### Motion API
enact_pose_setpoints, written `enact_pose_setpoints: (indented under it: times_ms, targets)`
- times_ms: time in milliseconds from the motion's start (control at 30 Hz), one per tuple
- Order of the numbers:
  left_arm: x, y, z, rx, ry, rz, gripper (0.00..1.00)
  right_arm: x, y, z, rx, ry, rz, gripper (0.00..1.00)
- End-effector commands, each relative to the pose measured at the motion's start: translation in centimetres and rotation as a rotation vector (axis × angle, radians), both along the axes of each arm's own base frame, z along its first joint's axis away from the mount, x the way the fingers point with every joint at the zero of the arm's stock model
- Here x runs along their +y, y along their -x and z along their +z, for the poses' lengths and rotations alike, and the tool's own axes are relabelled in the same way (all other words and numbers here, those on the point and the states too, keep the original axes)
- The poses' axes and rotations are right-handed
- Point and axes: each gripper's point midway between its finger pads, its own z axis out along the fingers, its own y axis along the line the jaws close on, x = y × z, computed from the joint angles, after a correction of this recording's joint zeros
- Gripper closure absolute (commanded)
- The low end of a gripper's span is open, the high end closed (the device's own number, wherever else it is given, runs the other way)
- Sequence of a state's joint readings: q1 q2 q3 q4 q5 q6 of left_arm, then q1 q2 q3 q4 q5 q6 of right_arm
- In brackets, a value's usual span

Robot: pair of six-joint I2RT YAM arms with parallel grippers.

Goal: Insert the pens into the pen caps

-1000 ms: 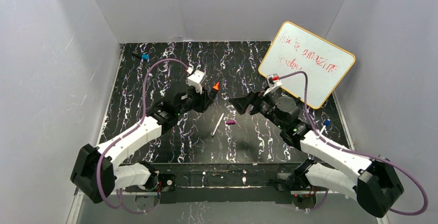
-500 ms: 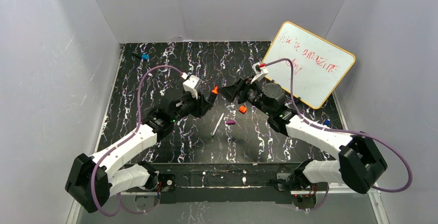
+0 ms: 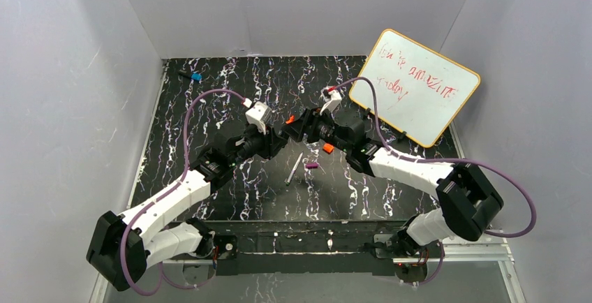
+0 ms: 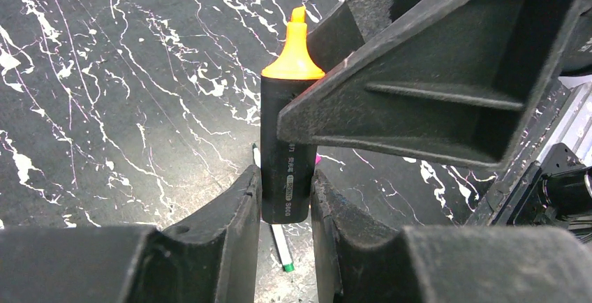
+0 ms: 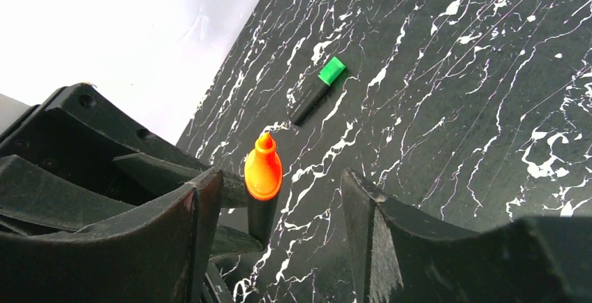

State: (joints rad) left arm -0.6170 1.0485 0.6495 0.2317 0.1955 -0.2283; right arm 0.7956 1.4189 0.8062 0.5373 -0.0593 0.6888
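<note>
The orange-tipped marker (image 4: 287,163) stands tip-up above the middle of the desk (image 3: 314,83), its black barrel clenched by the left fingers (image 4: 227,212). The right fingers (image 5: 373,226) straddle its tip, spread and grasping nothing. The orange cap (image 3: 327,148) lies on the desk close by. The right fingers likely close on the marker next, then the left fingers let go.

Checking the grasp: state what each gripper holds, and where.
Left gripper: stubby black orange-tipped marker, by the barrel's tail end. Right gripper: nothing, open.
</note>
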Motion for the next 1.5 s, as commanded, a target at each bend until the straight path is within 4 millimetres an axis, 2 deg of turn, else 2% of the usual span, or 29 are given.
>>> enact_pose_setpoints:
  times_ms: [0, 133, 233, 300, 333, 367, 400, 467, 533, 667, 733, 800, 933, 1033, 1133, 1233, 1467]
  targets:
    - [-0.1, -0.1, 1.9, -0.051, 0.026, -0.012, 1.0, 1.1, -0.5, 2.6, -0.061, -0.031, 0.009, 0.33]
    - [-0.1, 0.0, 1.8, -0.051, 0.025, -0.013, 1.0, 1.3, -0.6, 2.5, -0.064, -0.027, 0.015, 0.47]
    - [-0.1, 0.0, 1.7, -0.048, 0.022, -0.016, 1.0, 1.4, -0.7, 2.5, -0.065, -0.026, 0.016, 0.51]
    - [-0.2, 0.0, 1.5, -0.045, 0.02, -0.018, 1.0, 1.6, -0.7, 2.5, -0.065, -0.028, 0.02, 0.57]
    - [-0.2, 0.1, 1.4, -0.042, 0.019, -0.02, 1.0, 1.6, -0.8, 2.5, -0.066, -0.028, 0.021, 0.65]
    - [-0.2, 0.1, 1.3, -0.04, 0.017, -0.021, 1.0, 1.7, -0.7, 2.5, -0.066, -0.028, 0.025, 0.82]
    - [-0.2, 0.1, 1.3, -0.038, 0.017, -0.022, 1.0, 1.7, -0.7, 2.5, -0.066, -0.029, 0.026, 0.91]
    - [-0.3, 0.1, 1.2, -0.032, 0.012, -0.028, 1.0, 1.8, -0.7, 2.6, -0.072, -0.028, 0.032, 0.99]
    - [-0.5, 0.3, 1.1, -0.022, -0.004, -0.051, 0.99, 1.9, -0.6, 2.8, -0.096, -0.025, 0.043, 0.99]
    - [-1.2, 1.4, 1.8, -0.017, 0.003, -0.129, 0.75, 2.0, 0.7, 4.7, -0.213, -0.053, 0.127, 0.99]
    - [-1.8, 2.1, 2.6, -0.026, 0.031, -0.176, 0.64, 2.6, 2.3, 5.8, -0.277, -0.071, 0.227, 0.99]
    - [-2.3, 2.7, 3.1, -0.027, 0.053, -0.22, 0.6, 3.0, 4.0, 6.7, -0.338, -0.093, 0.326, 0.99]
    - [-3.1, 4.0, 4.0, -0.024, 0.075, -0.314, 0.59, 3.0, 6.6, 8.1, -0.437, -0.144, 0.46, 0.99]
    - [-3.2, 4.9, 4.5, -0.037, 0.086, -0.36, 0.63, 2.6, 7.6, 8.7, -0.474, -0.164, 0.503, 0.99]
    - [-3.0, 5.3, 5.0, -0.058, 0.081, -0.37, 0.74, 1.9, 7.9, 9.0, -0.497, -0.169, 0.509, 0.99]
    - [-2.7, 5.6, 5.1, -0.063, 0.068, -0.375, 0.8, 1.0, 7.6, 9.2, -0.513, -0.165, 0.492, 0.99]
    - [-2.1, 6.1, 5.6, -0.068, 0.07, -0.381, 0.79, -0.5, 7.4, 9.3, -0.514, -0.151, 0.479, 0.99]
